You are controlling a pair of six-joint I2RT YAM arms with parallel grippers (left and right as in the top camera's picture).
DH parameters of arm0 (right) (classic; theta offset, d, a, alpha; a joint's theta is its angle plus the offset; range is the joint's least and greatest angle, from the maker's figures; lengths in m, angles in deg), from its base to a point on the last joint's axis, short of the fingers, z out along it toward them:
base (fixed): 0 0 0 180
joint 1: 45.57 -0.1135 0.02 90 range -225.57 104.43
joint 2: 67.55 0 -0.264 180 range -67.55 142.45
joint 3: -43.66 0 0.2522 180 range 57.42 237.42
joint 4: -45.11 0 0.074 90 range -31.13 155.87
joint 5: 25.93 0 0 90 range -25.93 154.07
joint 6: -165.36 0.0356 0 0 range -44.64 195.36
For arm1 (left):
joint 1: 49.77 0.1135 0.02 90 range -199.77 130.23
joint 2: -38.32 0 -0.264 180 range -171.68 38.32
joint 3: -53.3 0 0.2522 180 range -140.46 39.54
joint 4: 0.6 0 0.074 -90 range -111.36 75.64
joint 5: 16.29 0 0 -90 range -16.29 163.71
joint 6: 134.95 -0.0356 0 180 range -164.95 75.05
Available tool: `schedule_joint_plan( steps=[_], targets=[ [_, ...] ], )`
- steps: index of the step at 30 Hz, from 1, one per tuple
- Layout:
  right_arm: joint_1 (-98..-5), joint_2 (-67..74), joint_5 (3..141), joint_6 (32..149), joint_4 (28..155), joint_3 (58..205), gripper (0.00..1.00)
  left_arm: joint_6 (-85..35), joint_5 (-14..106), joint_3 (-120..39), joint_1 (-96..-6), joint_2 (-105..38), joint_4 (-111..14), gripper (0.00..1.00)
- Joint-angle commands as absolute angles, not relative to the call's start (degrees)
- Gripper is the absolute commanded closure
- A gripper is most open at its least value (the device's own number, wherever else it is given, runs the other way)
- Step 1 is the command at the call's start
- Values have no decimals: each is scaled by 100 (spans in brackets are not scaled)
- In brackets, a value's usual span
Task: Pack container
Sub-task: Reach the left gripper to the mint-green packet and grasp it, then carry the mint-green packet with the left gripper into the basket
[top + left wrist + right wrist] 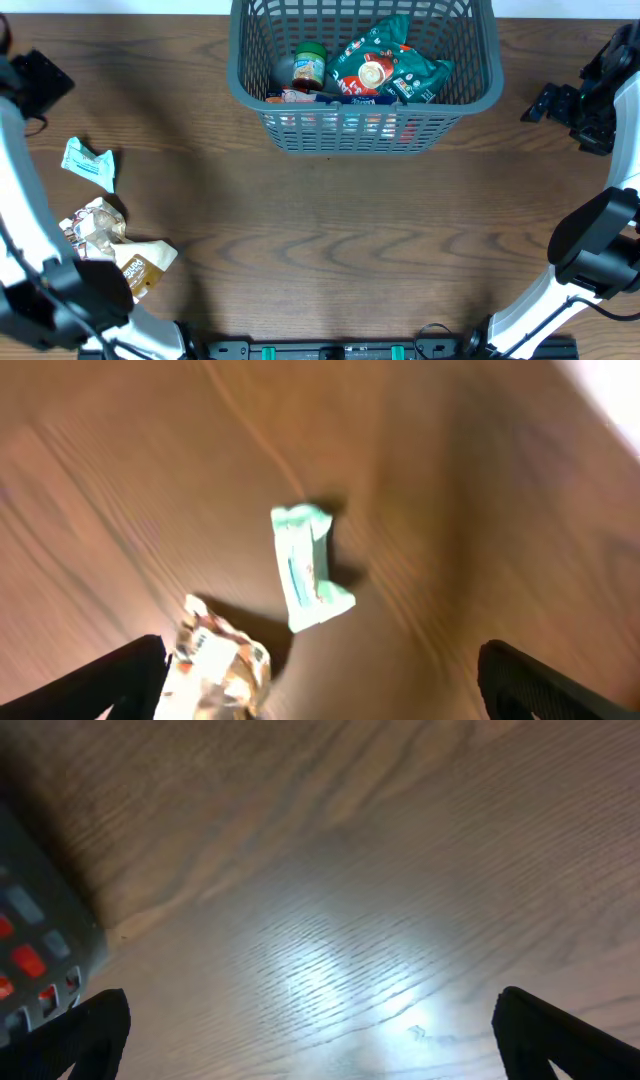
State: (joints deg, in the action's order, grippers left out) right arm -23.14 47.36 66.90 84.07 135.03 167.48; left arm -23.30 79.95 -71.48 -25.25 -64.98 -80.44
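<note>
**Matte black fingertips [110,680] spread wide over wood; container [365,135] at the far edge**

In the left wrist view, the left gripper [330,685] shows only two dark, wedge-shaped tips in the bottom corners. Its jaws are fully apart with nothing between them. Below it on the wooden table [480,510] lies a mint-green wrapper [308,565], a flat oblong packet with crimped ends. Just beside it, toward the lower left, is a crumpled foil packet [215,670], shiny and creased, cream and tan. The view is blurred, so its print cannot be read. From overhead, a tan pouch [148,262] with a brown patch lies against the foil packet on its near side.

The right gripper [320,1040] is likewise wide open and empty, its tips in the bottom corners over glossy wood grain with a bright glare. A corner of grey lattice shows at that view's left edge, with red visible through the slots.

The container is a dark grey rectangular plastic basket with slotted sides and a thick rim. It stands at the middle of the table's far edge, well apart from the three loose packets at the left. Inside are a green-lidded jar [310,66] and a crinkled teal bag [395,62] with a red-and-white round emblem. Flatter packets lie under them, showing red and blue through the front wall.
</note>
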Motion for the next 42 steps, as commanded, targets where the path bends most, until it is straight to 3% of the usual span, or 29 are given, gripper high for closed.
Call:
schedule_joint_plan(
  steps=[1, 11, 28, 29, 33, 36, 37, 42],
  targets=[
    [-2296, 4787, 6731, 8343, 13486, 16711, 1, -1869, 7973, -6766, -2475, -7075, -7992, 2],
    [-2294, 4787, 6557, 8343, 13449, 16711, 1, -1980, 7932, -6600, -2390, -8525, -7813, 2],
    [-2294, 4787, 6554, 8343, 13549, 16711, 1, -2236, 7820, -6595, -2239, -9606, -7161, 0],
    [-2294, 4787, 6554, 8343, 13554, 16711, 1, -2236, 7820, -6595, -2230, -9609, -7139, 4],
    [-2294, 4787, 6554, 8341, 13560, 16711, 1, -2238, 7770, -6595, -2230, -9606, -7098, 59],
    [-2294, 4787, 6554, 8341, 13567, 16711, 1, -2236, 7556, -6595, -2230, -9606, -7096, 89],
    [-2294, 4787, 6554, 8341, 13569, 16711, 1, -2236, 7479, -6595, -2230, -9604, -7096, 94],
    [-2296, 4787, 6557, 8339, 13569, 16711, 1, -2241, 6926, -6668, -2237, -9469, -7236, 94]
  ],
)
